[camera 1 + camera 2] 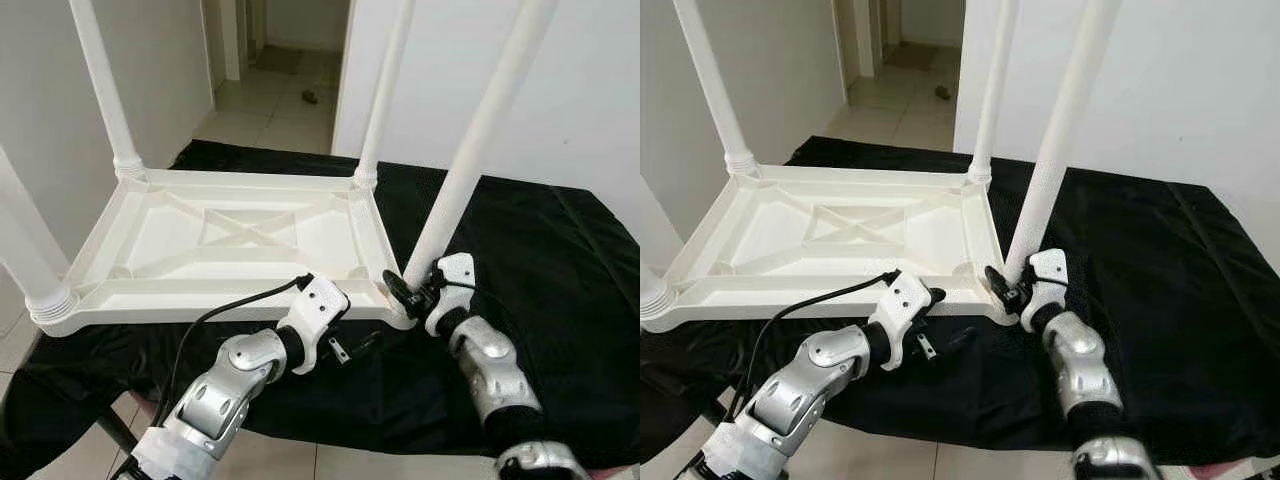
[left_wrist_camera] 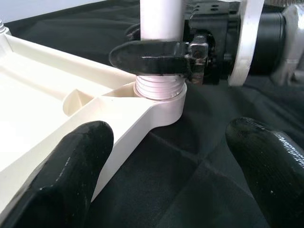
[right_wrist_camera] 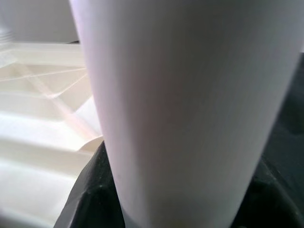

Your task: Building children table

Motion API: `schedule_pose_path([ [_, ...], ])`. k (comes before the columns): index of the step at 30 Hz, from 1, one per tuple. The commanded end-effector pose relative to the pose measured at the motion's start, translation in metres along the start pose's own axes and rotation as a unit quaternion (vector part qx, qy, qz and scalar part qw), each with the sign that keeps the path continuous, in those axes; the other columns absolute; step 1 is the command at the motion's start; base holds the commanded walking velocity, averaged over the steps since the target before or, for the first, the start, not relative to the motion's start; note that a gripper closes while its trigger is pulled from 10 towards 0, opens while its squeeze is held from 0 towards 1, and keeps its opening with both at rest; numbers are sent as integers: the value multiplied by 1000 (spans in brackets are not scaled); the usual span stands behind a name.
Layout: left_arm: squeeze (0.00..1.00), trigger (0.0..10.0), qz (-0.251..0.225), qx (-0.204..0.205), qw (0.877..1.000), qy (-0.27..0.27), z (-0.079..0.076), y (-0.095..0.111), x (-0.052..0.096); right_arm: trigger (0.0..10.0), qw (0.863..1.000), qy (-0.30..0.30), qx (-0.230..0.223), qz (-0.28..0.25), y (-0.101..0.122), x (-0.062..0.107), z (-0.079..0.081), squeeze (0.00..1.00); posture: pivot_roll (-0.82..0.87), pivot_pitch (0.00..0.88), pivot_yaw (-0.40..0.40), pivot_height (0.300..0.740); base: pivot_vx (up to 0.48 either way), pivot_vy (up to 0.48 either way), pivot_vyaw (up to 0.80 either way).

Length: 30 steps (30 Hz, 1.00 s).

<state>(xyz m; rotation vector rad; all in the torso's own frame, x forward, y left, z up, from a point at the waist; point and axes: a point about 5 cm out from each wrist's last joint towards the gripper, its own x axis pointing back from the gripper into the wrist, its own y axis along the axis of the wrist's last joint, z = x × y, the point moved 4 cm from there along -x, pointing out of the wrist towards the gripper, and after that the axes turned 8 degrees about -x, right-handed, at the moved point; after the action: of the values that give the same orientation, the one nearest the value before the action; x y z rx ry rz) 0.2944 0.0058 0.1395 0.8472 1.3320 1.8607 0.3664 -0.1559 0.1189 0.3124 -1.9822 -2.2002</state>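
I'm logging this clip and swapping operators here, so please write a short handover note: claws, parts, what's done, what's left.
Right claw: shut on the near-right leg, just above its threaded base.
Left claw: open, empty, beside the same corner socket.
Tabletop: upside down on the black cloth; four legs stand in the corners.
Done: all legs placed.
Left: near-right leg shows thread above the socket, likely needs more turning; then flip the table.

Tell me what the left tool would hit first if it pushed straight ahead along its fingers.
Probably the table's corner socket, where the white leg screws in, already clamped by the right tool. The left tool points right at it, open; depth is uncertain.
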Motion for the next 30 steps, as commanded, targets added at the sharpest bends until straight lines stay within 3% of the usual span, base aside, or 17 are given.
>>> schedule_pose_path([
  [1, 0, 10000, 0, -2, 1000, -12, -2, 1, 0, 0, 998, -39, 0, 42, -20, 9, -10, 0, 34, 3, -45, 740, 0, 0, 0],
  [6, 0, 10000, 0, -2, 1000, -13, -2, 1, 0, 0, 995, -92, -2, 34, -18, 10, -11, 0, 29, 2, -44, 740, 0, 0, 0],
  [7, 0, 10000, -1, -2, 1000, -14, -3, 2, -1, 0, 988, -149, 6, 29, -19, 13, -11, 0, 24, 0, -43, 740, 0, 0, 0],
  [11, 0, 10000, -4, -2, 1000, -17, -5, 4, -3, 0, 974, -223, -2, 35, -25, 21, -3, 0, 24, 0, -43, 740, 0, 0, 0],
  [20, 0, 10000, -7, -2, 1000, -25, -8, 4, -5, 0, 968, -251, 10, 22, -19, 24, 3, 0, 14, 0, -39, 740, 0, 0, 0],
  [21, 0, 10000, -8, -2, 1000, -26, -9, 5, -6, 2863, 966, -258, 8, 18, -18, 25, 2, 0, 14, 0, -40, 740, 0, 0, 0],
  [22, 0, 10000, -8, -2, 1000, -26, -9, 5, -6, 2863, 966, -258, 8, 18, -18, 25, 2, 0, 14, 0, -40, 740, 0, 0, 0],
  [23, 0, 10000, -8, -2, 1000, -26, -8, 5, -7, 10000, 966, -258, 10, 15, -17, 26, 2, 0, 15, 0, -42, 740, 0, 0, 0],
  [25, 0, 10000, -8, -3, 1000, -26, -8, 5, -7, 10000, 966, -259, 13, 14, -16, 26, 2, 0, 15, 0, -42, 740, 0, 0, 0],
  [26, 0, 10000, -9, -2, 1000, -26, -8, 5, -7, 10000, 970, -241, 16, 10, -16, 23, 3, 282, 15, 0, -44, 740, 0, 0, 0],
  [27, 0, 10000, -9, -2, 1000, -26, -9, 6, -8, 10000, 973, -231, 20, 8, -15, 23, 4, 1000, 14, 0, -44, 740, 0, 0, 0],
  [30, 0, 10000, -10, -1, 1000, -26, -9, 6, -8, 10000, 980, -196, 21, 3, -17, 22, 5, 1000, 14, 0, -46, 740, 0, 0, 0],
])
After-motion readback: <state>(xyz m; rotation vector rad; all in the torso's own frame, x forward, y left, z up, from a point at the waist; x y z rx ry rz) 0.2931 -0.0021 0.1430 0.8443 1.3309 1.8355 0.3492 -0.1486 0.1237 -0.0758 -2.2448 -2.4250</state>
